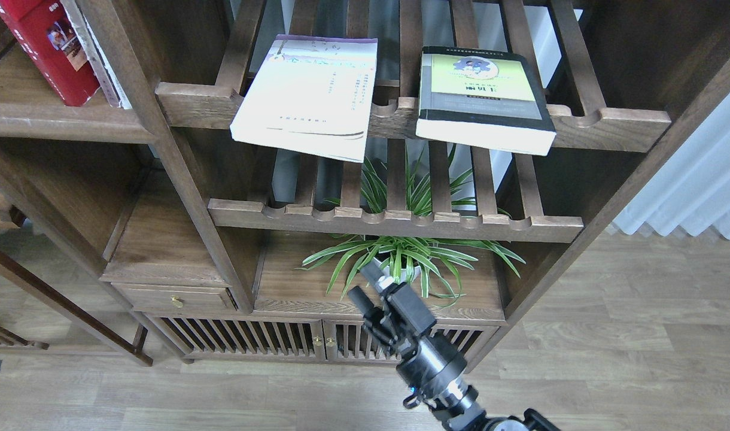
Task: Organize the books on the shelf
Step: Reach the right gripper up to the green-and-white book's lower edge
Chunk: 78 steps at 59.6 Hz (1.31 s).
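Two of the three books are lying flat on the upper slatted dark-wood rack (604,123), not on the shelf they belong on. The thin cream-white softcover book (308,96) is resting at the left of that rack, its near edge jutting out past the scalloped front rail and sagging a little. The thick black-grey book with the yellow-green cover panel (481,96) is sitting just to its right, a gap between them, its pale page block also overhanging the rail. The red paperback with small photos (45,45) is already standing, leaning slightly, on the solid flat dark-brown board shelf (54,120) at the upper left, beside something pale that is only partly in view.

The cream book is looking light and floppy (a thin cover like that is likely to bend if pinched at one corner), so a hold on the overhanging near edge, close to the middle, is probably the safer choice. The thick book is likely the heaviest and stiffest of the three; its overhanging front edge is offering a firm place to grip across cover and pages, though the glossy cover may be slippery.

The right arm's black claw (365,284) is hanging low, in front of the green spider plant in its white pot (401,263), well below both books and holding nothing; its two fingers are appearing slightly spread. The left claw is not showing anywhere in the view.
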Motion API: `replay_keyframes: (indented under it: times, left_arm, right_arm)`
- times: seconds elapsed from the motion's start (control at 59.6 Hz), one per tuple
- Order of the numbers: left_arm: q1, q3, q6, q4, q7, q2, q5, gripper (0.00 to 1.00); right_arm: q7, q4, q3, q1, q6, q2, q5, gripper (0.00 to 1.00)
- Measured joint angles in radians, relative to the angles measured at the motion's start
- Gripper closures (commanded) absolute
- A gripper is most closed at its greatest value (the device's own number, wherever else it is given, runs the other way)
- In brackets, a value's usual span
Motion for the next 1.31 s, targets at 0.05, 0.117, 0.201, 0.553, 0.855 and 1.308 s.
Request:
replay_keyframes:
  times: [0.05, 0.117, 0.201, 0.553, 0.855, 1.308]
  left_arm:
    - [0.002, 0.001, 0.000, 0.004, 0.000, 0.000, 0.000, 0.00]
    - [0.003, 0.001, 0.000, 0.007, 0.000, 0.000, 0.000, 0.00]
    - [0.003, 0.001, 0.000, 0.007, 0.000, 0.000, 0.000, 0.00]
    - [0.003, -0.001, 0.000, 0.016, -0.001, 0.000, 0.000, 0.00]
    - [0.003, -0.002, 0.000, 0.017, -0.003, 0.000, 0.000, 0.00]
    - [0.003, 0.000, 0.000, 0.029, -0.001, 0.000, 0.000, 0.00]
  right_arm:
    - [0.000, 0.013, 0.030, 0.008, 0.000, 0.000, -0.001, 0.03]
    - [-0.001, 0.020, 0.072, 0.023, 0.000, 0.000, -0.002, 0.03]
    - [-0.001, 0.023, 0.143, 0.055, 0.000, 0.000, -0.003, 0.03]
    - [-0.006, 0.064, 0.241, 0.150, 0.000, 0.000, -0.064, 0.03]
    - [-0.008, 0.065, 0.324, 0.183, 0.000, 0.000, -0.067, 0.03]
    - [-0.009, 0.062, 0.415, 0.171, 0.000, -0.001, -0.075, 0.03]
